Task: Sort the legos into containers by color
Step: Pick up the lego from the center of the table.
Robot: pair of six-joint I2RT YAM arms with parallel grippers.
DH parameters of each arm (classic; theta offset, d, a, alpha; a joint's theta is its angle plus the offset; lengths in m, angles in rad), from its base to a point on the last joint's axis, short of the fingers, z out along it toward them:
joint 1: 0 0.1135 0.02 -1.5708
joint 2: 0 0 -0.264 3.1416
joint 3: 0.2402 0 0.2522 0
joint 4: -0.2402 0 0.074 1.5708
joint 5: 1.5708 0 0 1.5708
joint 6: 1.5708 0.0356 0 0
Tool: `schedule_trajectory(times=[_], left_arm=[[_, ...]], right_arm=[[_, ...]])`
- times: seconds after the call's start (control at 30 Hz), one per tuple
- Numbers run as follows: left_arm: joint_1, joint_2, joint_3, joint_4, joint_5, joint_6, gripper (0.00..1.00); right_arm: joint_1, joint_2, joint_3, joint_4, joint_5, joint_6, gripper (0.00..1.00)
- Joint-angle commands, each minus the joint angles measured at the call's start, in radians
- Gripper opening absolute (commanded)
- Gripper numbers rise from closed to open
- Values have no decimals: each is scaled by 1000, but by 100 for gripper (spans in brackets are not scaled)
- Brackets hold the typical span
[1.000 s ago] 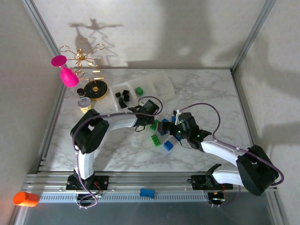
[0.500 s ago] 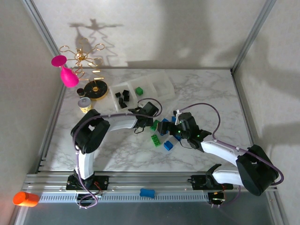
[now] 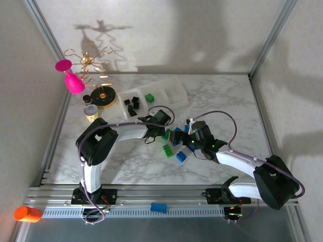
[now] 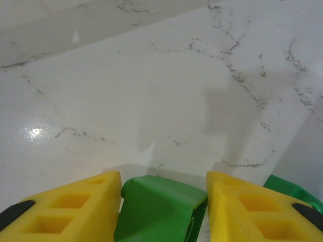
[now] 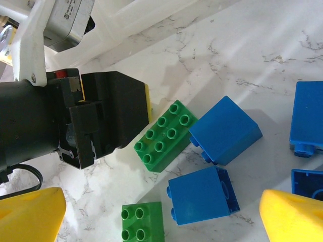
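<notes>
**Left gripper (image 4: pixel 162 177):** the jaws are set against both sides of a small green brick (image 4: pixel 160 209). The brick lies on the marble worktop (image 4: pixel 151 75), on the arm-base side of the three-compartment tray (image 3: pixel 174 92).

**Purpose of the grip:** judged to be the start of a lift toward the tray's middle compartment, where one green brick (image 3: pixel 150 97) already sits. Black bricks (image 3: pixel 132 104) fill the compartment to its left. In the third compartment no brick can be made out, so it is presumably reserved for blue.

**Right gripper (image 5: pixel 161 201):** hovers with its jaws wide apart over the loose cluster beside the gripped brick. The cluster holds blue bricks (image 5: pixel 225 130) and two green eight-stud bricks (image 5: pixel 143 223), all short of the tray and unsorted. The wide stance is judged to keep this gripper ready for a blue brick.
</notes>
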Motion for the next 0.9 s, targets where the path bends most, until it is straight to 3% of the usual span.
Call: schedule_trajectory(times=[0.0, 0.4, 0.67, 0.87], left_arm=[[-10, -54, -13, -30, 1, -1, 46], [-6, -135, -2, -56, -8, 12, 45], [76, -120, 164, -120, -75, 93, 46], [154, -25, 334, -143, -93, 150, 46]], right_arm=[[9, 5, 23, 14, 2, 7, 99], [9, -20, 43, -8, 10, -5, 99], [7, 8, 138, -2, 9, -30, 99], [-3, 33, 209, -5, 11, -41, 99]])
